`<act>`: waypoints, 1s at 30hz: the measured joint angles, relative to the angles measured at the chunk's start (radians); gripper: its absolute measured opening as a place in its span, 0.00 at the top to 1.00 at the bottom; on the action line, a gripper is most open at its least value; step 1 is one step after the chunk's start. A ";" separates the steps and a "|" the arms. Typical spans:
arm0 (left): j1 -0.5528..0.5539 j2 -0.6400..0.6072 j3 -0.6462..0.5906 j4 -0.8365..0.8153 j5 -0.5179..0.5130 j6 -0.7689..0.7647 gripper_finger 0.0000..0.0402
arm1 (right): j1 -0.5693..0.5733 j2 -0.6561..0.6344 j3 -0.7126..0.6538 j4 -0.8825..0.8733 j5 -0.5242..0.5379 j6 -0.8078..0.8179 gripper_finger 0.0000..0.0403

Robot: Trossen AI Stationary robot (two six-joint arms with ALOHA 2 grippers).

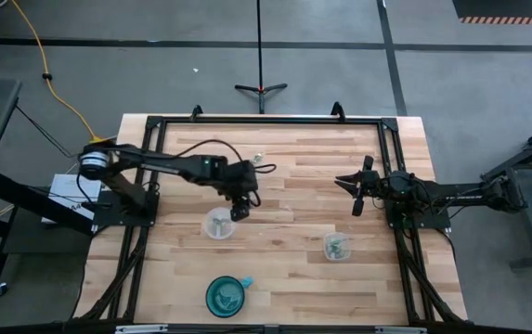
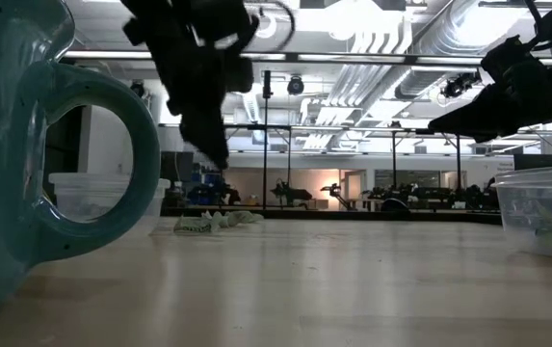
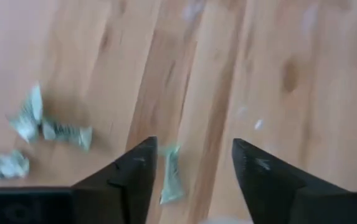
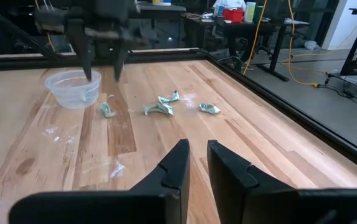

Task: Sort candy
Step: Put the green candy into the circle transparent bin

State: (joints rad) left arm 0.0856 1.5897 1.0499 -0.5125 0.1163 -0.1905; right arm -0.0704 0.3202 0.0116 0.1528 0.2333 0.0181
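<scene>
In the high view the left gripper is near the middle of the table, slightly left of centre of the frame, just beside a clear cup that stands to its lower left. Its fingers are spread apart and hold nothing. In the left wrist view one pale green candy lies on the wood between them, close to the left finger; its long axis runs almost up and down in that frame, with one twisted end pointing toward the top of the frame. More candies lie at the left of the same frame, one group with its long axis roughly horizontal.

In the right wrist view the loose candies lie in a short row across the middle of the frame, to the right of the clear cup, and the single piece under the left gripper is at the left end of this row (its exact direction is hard to tell there).

The right gripper waits at the right side of the table in the high view, above a second cup with greenish pieces inside. Its fingers are nearly closed, with a narrow gap, and hold nothing. A teal mug stands at the lower centre.
</scene>
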 joint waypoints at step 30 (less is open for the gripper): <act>0.028 0.226 0.014 -0.048 0.010 0.130 0.86 | 0.000 0.000 0.000 -0.021 0.003 0.000 0.90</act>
State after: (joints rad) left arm 0.1131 1.8160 1.0643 -0.5601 0.1264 -0.0609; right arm -0.0700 0.3206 0.0120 0.1313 0.2363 0.0181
